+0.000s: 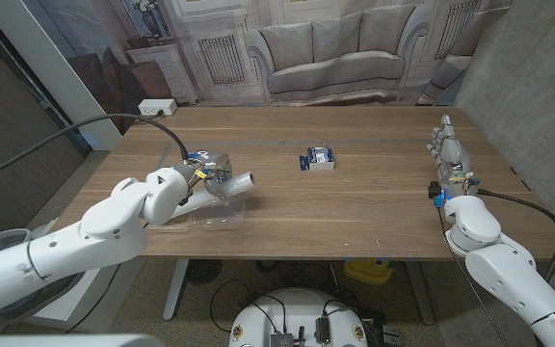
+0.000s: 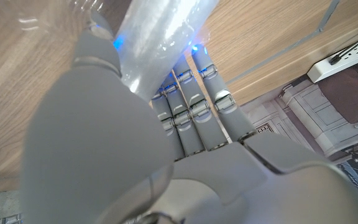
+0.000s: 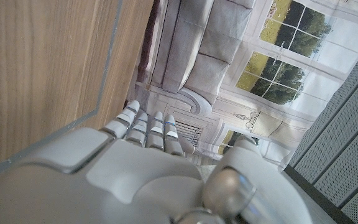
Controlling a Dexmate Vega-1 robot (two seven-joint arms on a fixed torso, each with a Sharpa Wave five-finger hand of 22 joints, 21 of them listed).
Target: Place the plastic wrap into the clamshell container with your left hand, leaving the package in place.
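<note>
My left hand [image 1: 203, 179] grips the plastic wrap [image 1: 238, 181], a pale roll that sticks out toward the table's middle. It hovers over the clear clamshell container [image 1: 212, 216] on the left part of the table. In the left wrist view the plastic wrap [image 2: 160, 37] lies across the fingers [image 2: 188, 112] of my left hand. The package [image 1: 319, 159], small, blue and white, lies near the table's middle, apart from both hands. My right hand [image 1: 450, 150] stands at the table's right side, fingers straight and apart, holding nothing. The right wrist view shows my right hand [image 3: 145, 127] with its fingers extended.
A white power strip [image 1: 157, 106] sits at the table's far left corner, and a black cable [image 1: 85, 125] runs over my left arm. The table's right edge [image 1: 509, 164] is close to my right hand. A printed backdrop of a sofa hangs behind the table.
</note>
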